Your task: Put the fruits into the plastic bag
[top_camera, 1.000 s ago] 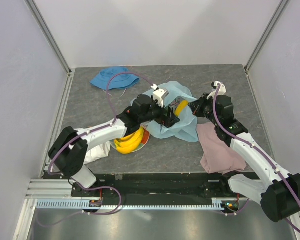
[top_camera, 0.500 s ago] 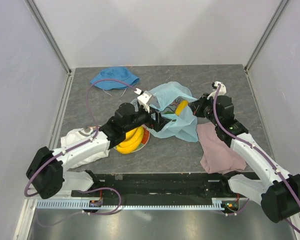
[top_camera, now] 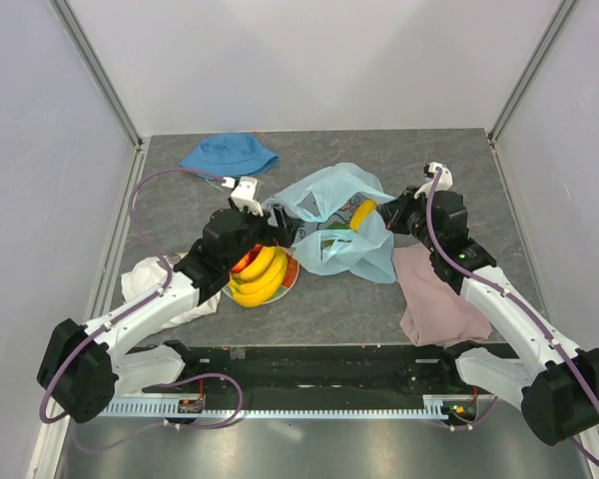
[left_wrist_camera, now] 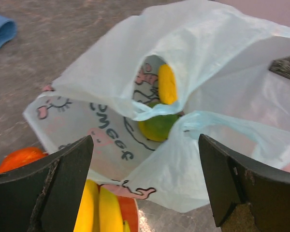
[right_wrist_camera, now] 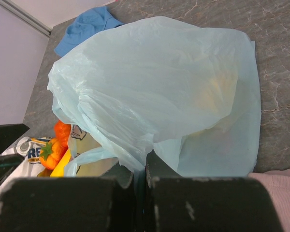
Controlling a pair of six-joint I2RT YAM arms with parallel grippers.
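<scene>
The light-blue plastic bag [top_camera: 344, 225] lies mid-table with its mouth toward the left. A yellow fruit [top_camera: 362, 214] and a green fruit [top_camera: 334, 239] sit inside it; both show in the left wrist view, yellow [left_wrist_camera: 167, 84] and green [left_wrist_camera: 158, 126]. The bananas [top_camera: 258, 275] and an orange-red fruit [top_camera: 246, 261] rest on the plate [top_camera: 289, 277]. My left gripper [top_camera: 278, 226] is open and empty, just left of the bag's mouth [left_wrist_camera: 208, 72]. My right gripper [top_camera: 384, 215] is shut on the bag's right side [right_wrist_camera: 159, 92].
A blue hat [top_camera: 230, 153] lies at the back left. A pink cloth [top_camera: 434, 294] lies under my right arm. A white printed cloth [top_camera: 155, 289] lies by the left arm, near the plate.
My left arm has drawn back to the left, out of the bag's mouth, with its jaws open and empty. The right arm has held still on the bag.
</scene>
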